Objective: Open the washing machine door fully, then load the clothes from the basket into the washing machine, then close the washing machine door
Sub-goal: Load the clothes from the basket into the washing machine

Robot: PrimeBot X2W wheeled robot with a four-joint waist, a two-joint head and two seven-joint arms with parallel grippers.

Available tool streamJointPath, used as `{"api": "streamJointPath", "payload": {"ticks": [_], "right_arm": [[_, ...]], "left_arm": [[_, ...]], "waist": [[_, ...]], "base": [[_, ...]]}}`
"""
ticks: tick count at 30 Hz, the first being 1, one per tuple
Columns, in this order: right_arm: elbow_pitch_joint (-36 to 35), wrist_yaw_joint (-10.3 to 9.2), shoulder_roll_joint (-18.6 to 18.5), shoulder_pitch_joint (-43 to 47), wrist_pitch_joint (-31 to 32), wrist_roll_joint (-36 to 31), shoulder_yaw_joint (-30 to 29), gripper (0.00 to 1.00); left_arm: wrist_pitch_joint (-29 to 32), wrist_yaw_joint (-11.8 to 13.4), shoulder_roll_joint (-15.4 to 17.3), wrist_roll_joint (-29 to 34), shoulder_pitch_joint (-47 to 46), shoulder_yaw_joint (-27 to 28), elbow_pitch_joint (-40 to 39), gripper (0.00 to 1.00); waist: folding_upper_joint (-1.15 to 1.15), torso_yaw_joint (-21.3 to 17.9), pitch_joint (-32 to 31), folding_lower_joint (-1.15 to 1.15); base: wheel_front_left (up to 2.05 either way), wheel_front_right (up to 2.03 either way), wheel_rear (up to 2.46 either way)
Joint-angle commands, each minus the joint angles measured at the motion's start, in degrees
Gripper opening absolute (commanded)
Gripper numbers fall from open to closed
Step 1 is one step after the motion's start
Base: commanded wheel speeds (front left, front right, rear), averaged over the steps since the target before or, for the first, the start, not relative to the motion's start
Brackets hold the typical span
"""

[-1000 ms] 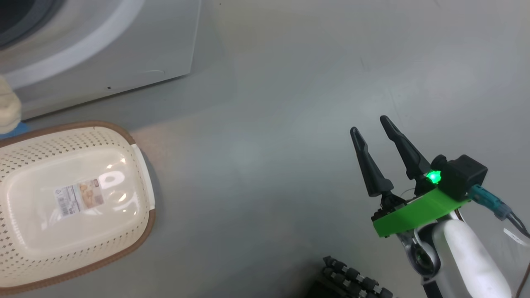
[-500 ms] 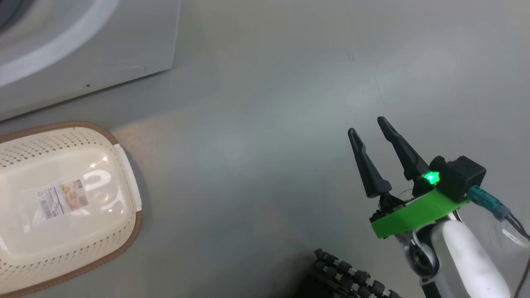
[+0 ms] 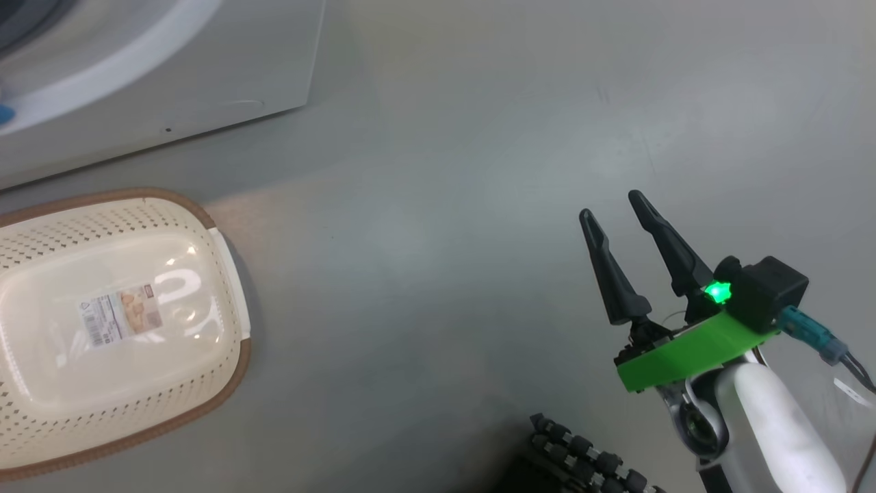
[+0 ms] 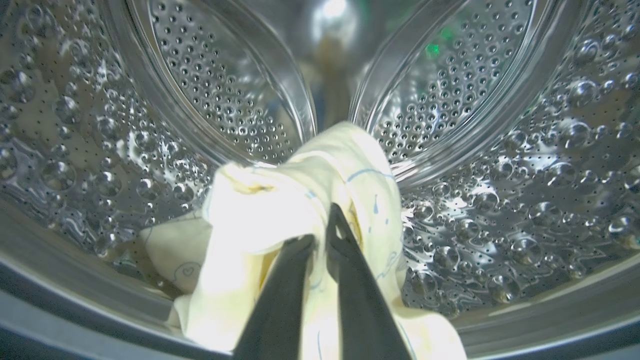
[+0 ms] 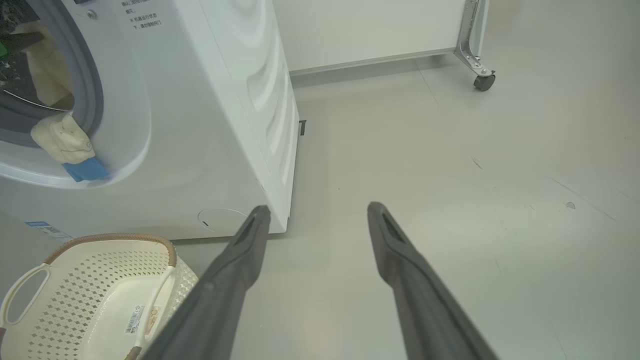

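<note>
Inside the steel drum (image 4: pixel 225 75) of the washing machine (image 5: pixel 210 125), my left gripper (image 4: pixel 320 230) is shut on the pale yellow clothes (image 4: pixel 260 210), which bunch around its fingers. A sleeve of the clothes (image 5: pixel 62 137) with a blue cuff (image 5: pixel 85 170) hangs out over the grey gasket. The cream basket (image 3: pixel 236 373) lies on the floor before the machine (image 3: pixel 205 82), holding nothing but its label sticker. My right gripper (image 3: pixel 610 205) hovers open over bare floor, far right of the basket (image 5: pixel 115 236). The washing machine door is out of view.
Grey floor spreads between the basket and my right gripper (image 5: pixel 317 209). A white panel on a caster wheel (image 5: pixel 484 80) stands behind the machine. A black ribbed cable (image 3: pixel 582 459) lies at the head view's bottom edge.
The head camera swung right and back. The hanging sleeve with its blue cuff has risen from beside the basket's rim toward the machine's opening. My right gripper has stayed still and open.
</note>
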Motion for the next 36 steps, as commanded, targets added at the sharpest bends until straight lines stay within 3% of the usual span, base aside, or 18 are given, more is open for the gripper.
{"api": "streamJointPath", "payload": {"ticks": [1, 2, 3, 12, 19, 36], "right_arm": [[-1.59, -0.16, -0.54, 0.02, -0.54, 0.07, 0.49, 1.0], [-1.56, -0.16, -0.54, -0.01, -0.54, 0.04, 0.46, 1.0], [-1.53, -0.16, -0.54, -0.04, -0.54, 0.02, 0.41, 1.0], [-1.69, -0.16, -0.54, -0.76, -0.54, -0.59, -0.82, 1.0], [-1.81, -0.16, -0.54, -1.15, -0.48, -1.84, -2.08, 1.0], [-2.87, -0.16, -0.54, -1.98, 1.95, -5.76, -4.12, 1.0]], "left_arm": [[0.36, -0.31, 1.97, -0.38, -0.53, 1.16, -0.44, 0.34], [0.65, -0.32, 1.72, -0.44, -0.28, 1.02, 0.14, 0.95], [0.84, -0.32, 1.43, -0.69, -0.1, 1.07, 0.65, 1.0], [-1.21, -0.16, -1.32, -0.33, 3.67, -0.37, 1.5, 1.0], [-3.12, 1.64, -3.05, -0.32, 10.57, 0.7, -3.77, 1.0], [-3.22, 11.89, -6.42, 4.69, 41.55, 9.24, -40.74, 1.0]], "waist": [[0.0, 0.28, -0.09, 0.0], [0.0, 0.46, -0.2, 0.0], [0.0, 0.62, -0.28, 0.0], [0.0, 3.14, -1.45, 0.0], [0.0, 6.14, -3.4, 0.0], [0.0, 12.09, -8.3, 0.0]], "base": [[0.0, 0.0, 0.0], [0.0, 0.0, 0.0], [0.0, 0.0, 0.0], [0.0, 0.0, 0.0], [0.0, 0.0, 0.0], [0.0, 0.0, 0.0]]}}
